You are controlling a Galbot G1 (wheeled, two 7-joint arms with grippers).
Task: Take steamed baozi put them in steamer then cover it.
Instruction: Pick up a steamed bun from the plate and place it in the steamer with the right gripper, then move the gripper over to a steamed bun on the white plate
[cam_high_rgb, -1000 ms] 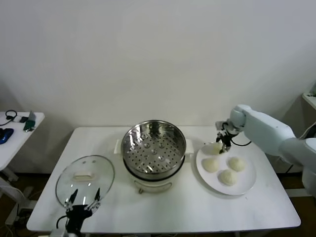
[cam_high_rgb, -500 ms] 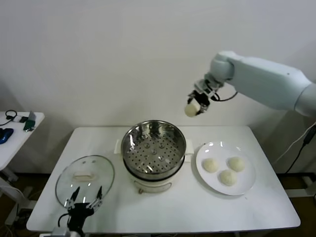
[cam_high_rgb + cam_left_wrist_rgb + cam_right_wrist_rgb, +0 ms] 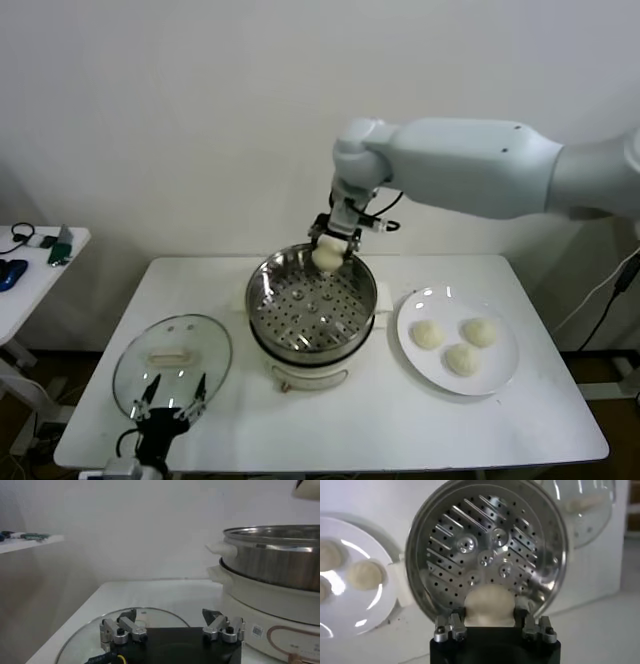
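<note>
My right gripper (image 3: 329, 254) is shut on one steamed baozi (image 3: 327, 256), a cream-white bun held over the far rim of the steamer (image 3: 311, 302). In the right wrist view the baozi (image 3: 489, 605) sits between the fingers above the steamer's perforated floor (image 3: 480, 550), which holds nothing. Three more baozi (image 3: 427, 334) (image 3: 478, 331) (image 3: 461, 359) lie on the white plate (image 3: 505, 365) to the right. The glass cover (image 3: 172, 358) lies flat on the table at the left. My left gripper (image 3: 168, 403) hangs open just in front of the cover, its fingers (image 3: 122, 627) wide apart over the glass (image 3: 155, 617).
The steamer stands on a white pot base (image 3: 310, 378) in the middle of the white table (image 3: 390, 430). A small side table (image 3: 30, 265) with dark items stands at far left. The wall is close behind.
My right arm has lifted one baozi off the plate, carried it up and left, and brought it down over the steamer's far rim. The left arm has stayed put.
</note>
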